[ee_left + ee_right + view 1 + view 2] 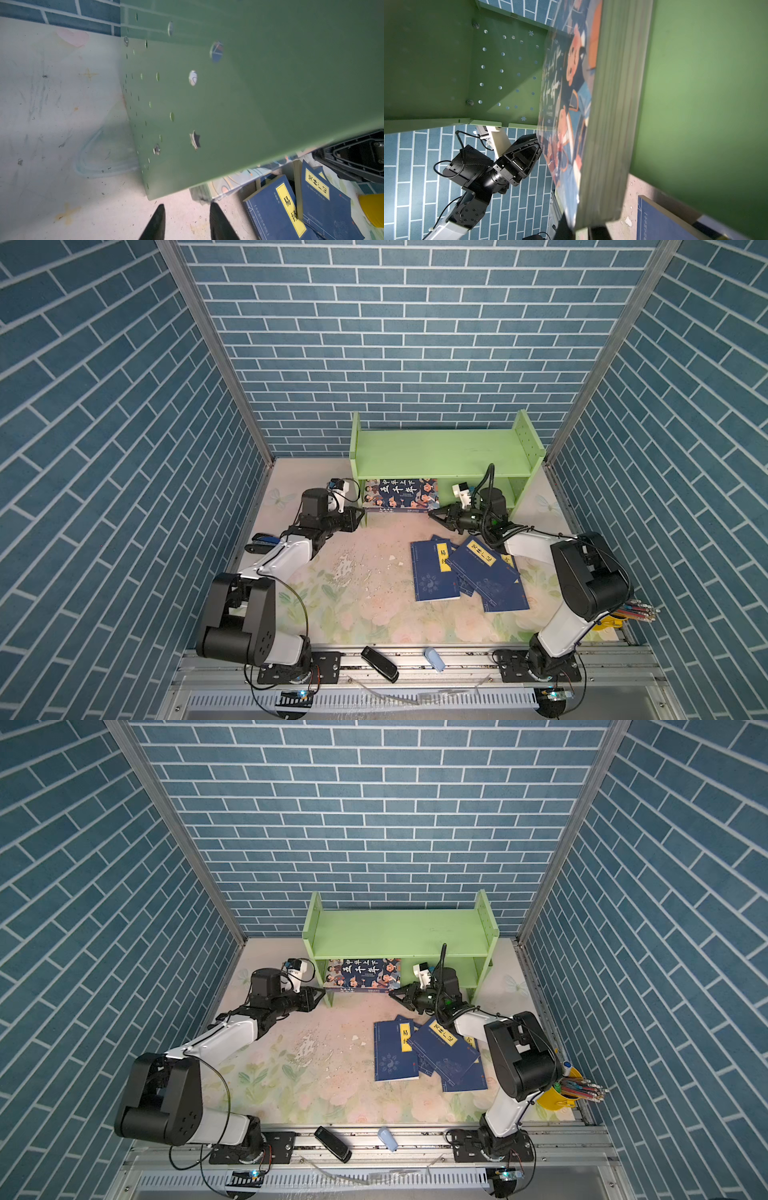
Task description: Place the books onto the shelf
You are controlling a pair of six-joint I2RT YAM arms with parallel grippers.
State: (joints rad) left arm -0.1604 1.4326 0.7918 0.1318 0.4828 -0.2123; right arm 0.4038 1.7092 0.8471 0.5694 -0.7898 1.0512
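Mostly cropped, right gripper (581, 227) presses against large book (612, 124) at its corner; left gripper (187, 204) narrowly parted, empty, beside shelf (249, 93).

Mid-frame, the large cartoon-cover book (401, 494) lies on the light green wooden shelf (436, 452), lower tier; thin navy books (432, 576) overlap below-right.

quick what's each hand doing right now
left hand: open, holding nothing, next to the shelf side panel.
right hand: closed, pressing against a corner of the large book.
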